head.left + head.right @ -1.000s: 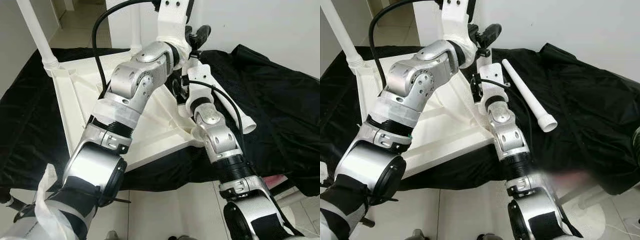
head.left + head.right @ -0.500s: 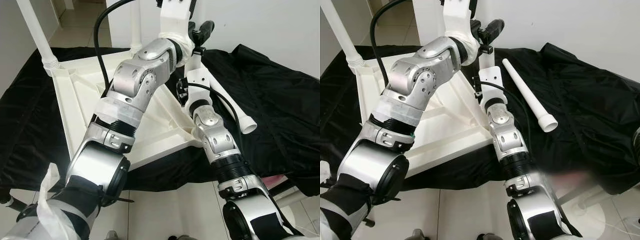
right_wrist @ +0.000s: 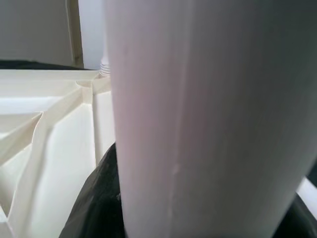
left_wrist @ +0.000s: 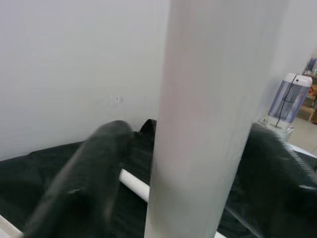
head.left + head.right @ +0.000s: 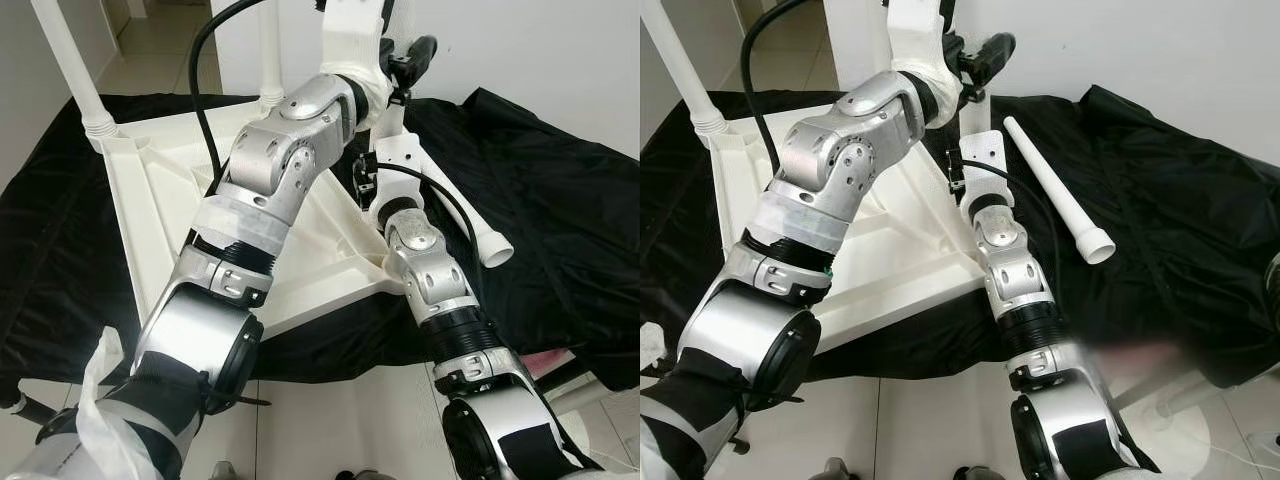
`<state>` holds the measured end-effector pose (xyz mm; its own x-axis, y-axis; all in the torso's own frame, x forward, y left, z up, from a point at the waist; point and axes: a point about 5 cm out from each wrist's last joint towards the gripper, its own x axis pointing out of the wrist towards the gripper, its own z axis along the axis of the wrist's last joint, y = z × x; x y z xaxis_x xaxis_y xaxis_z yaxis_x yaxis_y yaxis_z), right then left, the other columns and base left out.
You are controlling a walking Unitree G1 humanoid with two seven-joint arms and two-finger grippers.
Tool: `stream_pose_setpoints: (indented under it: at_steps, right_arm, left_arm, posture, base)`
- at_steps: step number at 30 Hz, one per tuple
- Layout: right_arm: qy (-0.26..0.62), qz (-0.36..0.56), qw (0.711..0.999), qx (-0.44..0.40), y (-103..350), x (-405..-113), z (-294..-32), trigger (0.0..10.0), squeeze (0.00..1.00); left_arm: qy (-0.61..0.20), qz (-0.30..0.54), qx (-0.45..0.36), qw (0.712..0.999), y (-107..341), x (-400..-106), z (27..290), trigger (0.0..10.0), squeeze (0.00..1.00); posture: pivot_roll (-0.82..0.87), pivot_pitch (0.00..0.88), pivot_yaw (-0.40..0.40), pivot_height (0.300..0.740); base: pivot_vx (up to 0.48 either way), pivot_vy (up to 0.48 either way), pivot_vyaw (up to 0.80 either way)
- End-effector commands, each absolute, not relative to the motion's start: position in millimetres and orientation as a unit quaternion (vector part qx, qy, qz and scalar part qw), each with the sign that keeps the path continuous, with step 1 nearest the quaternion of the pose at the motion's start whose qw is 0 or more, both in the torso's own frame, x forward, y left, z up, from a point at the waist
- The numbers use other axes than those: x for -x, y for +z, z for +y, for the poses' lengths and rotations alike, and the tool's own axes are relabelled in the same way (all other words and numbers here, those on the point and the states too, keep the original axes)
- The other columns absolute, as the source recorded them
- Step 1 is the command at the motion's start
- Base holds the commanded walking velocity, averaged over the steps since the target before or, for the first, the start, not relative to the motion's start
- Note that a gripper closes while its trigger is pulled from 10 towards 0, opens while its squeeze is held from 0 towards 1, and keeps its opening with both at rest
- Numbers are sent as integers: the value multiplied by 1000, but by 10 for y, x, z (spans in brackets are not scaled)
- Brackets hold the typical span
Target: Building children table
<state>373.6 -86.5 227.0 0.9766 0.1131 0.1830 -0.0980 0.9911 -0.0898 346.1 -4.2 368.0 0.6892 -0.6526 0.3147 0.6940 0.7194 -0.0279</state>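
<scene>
Only the right jaws clench one upright leg (image 4: 203, 119) at frame top centre: left gripper (image 5: 405, 70) high, right gripper (image 5: 375, 175) below, near the tabletop (image 5: 150, 190) socket.

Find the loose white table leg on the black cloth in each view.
Left eye view: loose leg at right, partly behind the right arm.
Right eye view: loose leg right of centre, lying diagonally.
Left wrist view: loose leg low, crossing behind the upright leg.
Right wrist view: cannot tell; the upright leg blocks it.
Shared landmark: the black cloth under it.
</scene>
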Motion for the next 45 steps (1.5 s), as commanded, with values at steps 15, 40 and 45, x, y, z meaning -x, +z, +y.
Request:
stream_pose_setpoints:
  at_steps: [15, 40, 45]
  right_arm:
    - [17, -80, 996, -37, 2222, -3735, -1063, 10000, 0]
    - [16, -108, 994, -4, 1995, -3371, -1454, 10000, 0]
    - [25, -107, 994, 1, 1957, -3317, -1465, 10000, 0]
  left_arm:
    - [-473, -178, 127, 854, 3743, -3241, 93, 10000, 0]
    - [-348, -74, -17, 934, 2305, -3308, 880, 10000, 0]
    - [-402, -58, -35, 913, 2114, -3125, 825, 10000, 0]
  posture:
    - [-44, 88, -11, 740]
    - [-43, 84, -23, 740]
    - [-44, 83, -23, 740]
  base:
    - [0, 0, 0]
    - [0, 0, 0]
    - [0, 0, 0]
